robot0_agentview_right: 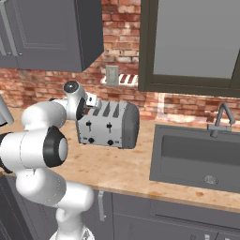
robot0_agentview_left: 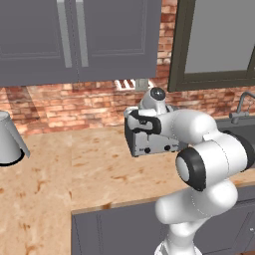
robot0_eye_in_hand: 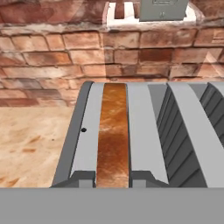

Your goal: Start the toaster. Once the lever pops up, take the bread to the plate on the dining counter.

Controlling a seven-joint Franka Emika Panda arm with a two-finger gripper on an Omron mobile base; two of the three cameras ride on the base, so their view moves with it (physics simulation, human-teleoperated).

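Note:
The silver-grey toaster (robot0_agentview_left: 154, 144) (robot0_agentview_right: 110, 124) stands on the counter against the brick wall, its levers and knobs facing me. In the hand view I look along the top of the toaster (robot0_eye_in_hand: 144, 131). The bread (robot0_eye_in_hand: 113, 131) lies in the left slot as a brown strip, about level with the top. My gripper (robot0_eye_in_hand: 113, 178) is at the bread's near end, a dark fingertip (robot0_eye_in_hand: 83, 178) on each side, shut on it. My white hand (robot0_agentview_left: 142, 119) (robot0_agentview_right: 89, 101) hangs over the toaster's front left corner. The plate and the dining counter are out of view.
A dark sink (robot0_agentview_right: 197, 159) with a faucet (robot0_agentview_right: 220, 117) lies right of the toaster. A pale rounded appliance (robot0_agentview_left: 7, 139) stands at the far left of the counter. Grey upper cabinets (robot0_agentview_left: 74, 40) hang above, with a wall outlet (robot0_agentview_right: 111, 75) behind the toaster. The counter's front edge (robot0_agentview_left: 114, 204) runs close to my base.

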